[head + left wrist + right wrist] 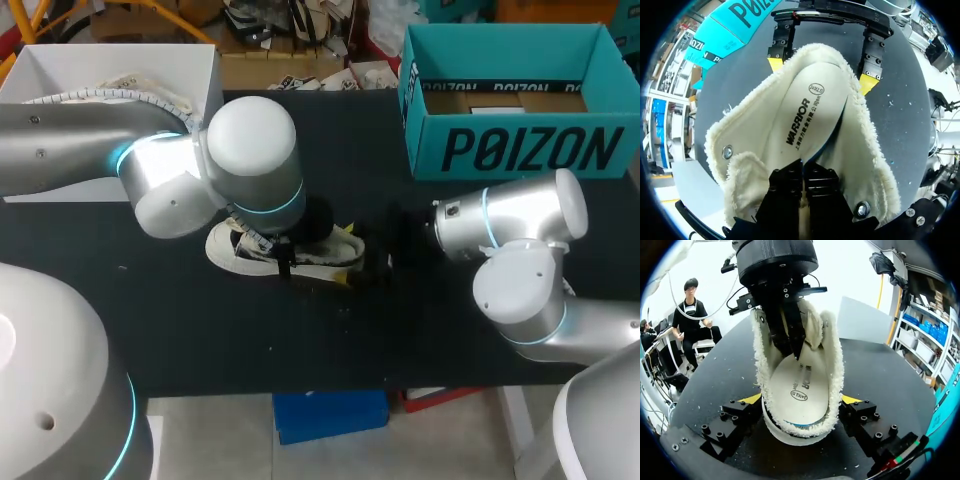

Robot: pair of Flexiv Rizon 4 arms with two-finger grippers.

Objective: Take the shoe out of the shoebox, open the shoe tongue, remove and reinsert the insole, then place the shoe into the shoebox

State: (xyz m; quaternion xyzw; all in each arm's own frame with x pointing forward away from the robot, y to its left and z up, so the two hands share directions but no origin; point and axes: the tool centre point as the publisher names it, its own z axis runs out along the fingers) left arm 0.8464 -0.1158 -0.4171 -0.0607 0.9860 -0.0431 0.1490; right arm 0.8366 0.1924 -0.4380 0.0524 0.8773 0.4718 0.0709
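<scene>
The shoe stood upright on the dark tabletop, out of the teal shoebox, which stood open and well apart at the far right edge. The right claw came in low from the heel end, its yellow-tipped fingers set wide and pressed against the fleecy collar from both sides. I judged this grip was meant to hold the shoe steady so it would not slide or roll while the other arm worked inside it. The left claw reached down into the mouth of the shoe, where the fleece lining was spread wide and the pale insole was in plain view. Its black fingers were drawn almost together, and the narrowing part of the insole ran up between them, so it appeared to be pinching the insole, with its black tips in view. The heel end of the insole sat near the right claw, close to the collar's rim, with a blue edge showing beneath it. It could not be told from these views whether it was seated flat or partly raised. The work therefore seemed to be at the insole step. With one claw bracing the heel and the other gripping from the tongue side, a pull along the shoe's length would meet resistance instead of dragging the whole shoe across the tabletop.
</scene>
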